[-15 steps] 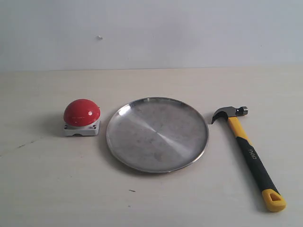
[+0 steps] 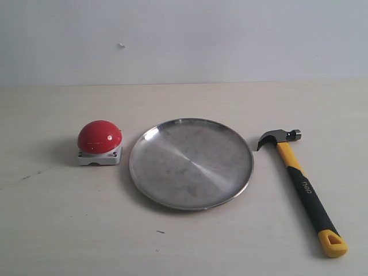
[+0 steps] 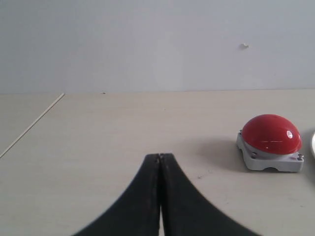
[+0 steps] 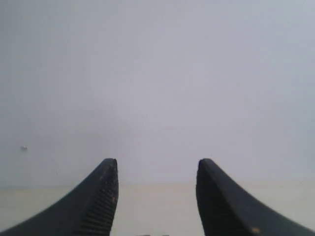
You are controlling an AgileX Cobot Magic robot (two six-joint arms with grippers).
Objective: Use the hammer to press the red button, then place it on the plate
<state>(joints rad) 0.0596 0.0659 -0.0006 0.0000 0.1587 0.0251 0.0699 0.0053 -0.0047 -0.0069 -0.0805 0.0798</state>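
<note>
Ahead of the closed, empty left gripper point(image 3: 159, 160), the red button point(image 3: 271, 135) is sitting; the right gripper point(image 4: 157, 172) is partly open, empty.

On the pale counter point(image 2: 63, 230) three things lie in one row: the plate point(image 2: 191, 167) is in the middle, between the red button point(image 2: 99, 137) and the hammer point(image 2: 302, 187). The red button sits upright on its small white-grey base, near the rim of the plate but apart from it. The hammer lies flat on the other side of the plate. Its dark head is just beside the rim without touching, and its yellow-and-black handle slants away from the plate. The plate's surface looks scuffed and shiny. Behind the counter is a plain light wall point(image 2: 184, 40).
</note>
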